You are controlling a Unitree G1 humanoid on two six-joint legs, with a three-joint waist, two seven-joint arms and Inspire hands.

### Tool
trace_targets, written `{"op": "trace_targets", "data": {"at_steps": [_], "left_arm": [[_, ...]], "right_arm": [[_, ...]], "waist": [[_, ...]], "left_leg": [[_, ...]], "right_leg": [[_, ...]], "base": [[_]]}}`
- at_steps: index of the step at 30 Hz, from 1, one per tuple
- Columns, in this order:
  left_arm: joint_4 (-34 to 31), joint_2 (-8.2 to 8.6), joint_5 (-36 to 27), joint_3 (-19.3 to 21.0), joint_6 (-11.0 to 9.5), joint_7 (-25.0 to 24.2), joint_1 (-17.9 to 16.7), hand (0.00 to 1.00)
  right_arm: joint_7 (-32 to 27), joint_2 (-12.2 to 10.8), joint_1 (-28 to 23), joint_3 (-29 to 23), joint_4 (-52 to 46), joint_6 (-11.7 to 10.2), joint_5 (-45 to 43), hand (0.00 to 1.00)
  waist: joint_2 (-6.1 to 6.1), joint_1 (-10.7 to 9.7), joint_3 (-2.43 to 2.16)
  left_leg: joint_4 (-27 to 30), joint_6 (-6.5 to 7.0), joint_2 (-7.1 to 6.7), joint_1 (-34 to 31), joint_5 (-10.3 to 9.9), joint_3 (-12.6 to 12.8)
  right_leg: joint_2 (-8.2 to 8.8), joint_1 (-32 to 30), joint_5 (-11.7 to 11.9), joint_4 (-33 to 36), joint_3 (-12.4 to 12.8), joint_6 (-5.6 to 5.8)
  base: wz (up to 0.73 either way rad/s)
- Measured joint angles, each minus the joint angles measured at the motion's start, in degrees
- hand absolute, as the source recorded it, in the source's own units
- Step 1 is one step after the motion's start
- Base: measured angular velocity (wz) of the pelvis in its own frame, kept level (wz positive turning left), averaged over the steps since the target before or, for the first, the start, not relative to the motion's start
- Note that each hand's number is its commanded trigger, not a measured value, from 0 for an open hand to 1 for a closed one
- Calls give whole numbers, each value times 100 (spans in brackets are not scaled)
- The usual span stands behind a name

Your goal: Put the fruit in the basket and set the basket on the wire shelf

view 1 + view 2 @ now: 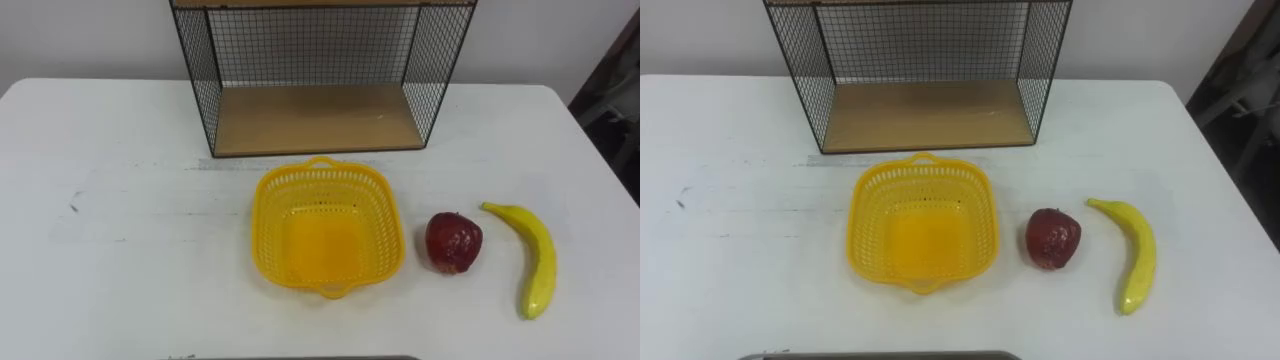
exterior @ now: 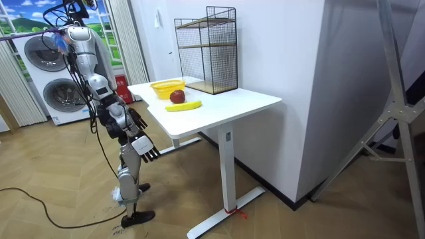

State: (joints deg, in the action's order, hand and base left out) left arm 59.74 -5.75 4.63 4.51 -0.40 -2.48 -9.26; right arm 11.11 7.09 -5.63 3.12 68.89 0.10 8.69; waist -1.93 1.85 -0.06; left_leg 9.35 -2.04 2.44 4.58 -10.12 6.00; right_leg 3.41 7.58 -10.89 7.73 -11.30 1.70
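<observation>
Yellow plastic basket point(image 1: 327, 228) on the white table point(image 1: 120, 200), just in front of the wire shelf point(image 1: 320, 75). The red apple point(image 1: 454, 242) lies on the tabletop near the basket's right side, with the banana point(image 1: 535, 258) beyond it. The robot stands at the table's edge, its left hand point(image 2: 136, 120) and right hand point(image 2: 147, 149) hanging low, fingers loosely straight and holding nothing.

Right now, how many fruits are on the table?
2. A red apple lies just right of the yellow basket, and a banana lies right of the apple. The basket is empty, so nothing hides inside.
</observation>
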Motion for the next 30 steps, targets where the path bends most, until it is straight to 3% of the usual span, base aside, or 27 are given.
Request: {"op": "trace_targets", "data": {"at_steps": [18,24,28,30], "left_arm": [[36,10,-12,-16,-17,200,-9,0],[66,10,-34,31,-135,301,-53,0],[194,18,-6,236,-208,552,-74,0],[191,17,-11,400,-213,640,-152,0]], "right_arm": [[-72,0,0,6,224,2,568,0],[-244,-20,-37,-3,278,1,904,0],[-443,-20,-90,-221,517,45,1669,0],[-532,-18,-224,-386,518,82,1996,0]], "waist": [[-14,0,18],[-45,-5,8],[-61,-7,17],[-36,-8,-2]], "left_leg": [[-9,1,0,13,-16,1],[-8,0,-1,79,-17,4],[-14,-4,-2,98,-32,2],[-14,-3,-2,107,-41,11]], "right_leg": [[-1,28,-3,-5,18,4],[-3,60,-1,-3,20,3],[-5,81,-5,-7,24,8],[-6,81,-6,-3,47,9]], "base": [[0],[0],[0],[-2]]}}
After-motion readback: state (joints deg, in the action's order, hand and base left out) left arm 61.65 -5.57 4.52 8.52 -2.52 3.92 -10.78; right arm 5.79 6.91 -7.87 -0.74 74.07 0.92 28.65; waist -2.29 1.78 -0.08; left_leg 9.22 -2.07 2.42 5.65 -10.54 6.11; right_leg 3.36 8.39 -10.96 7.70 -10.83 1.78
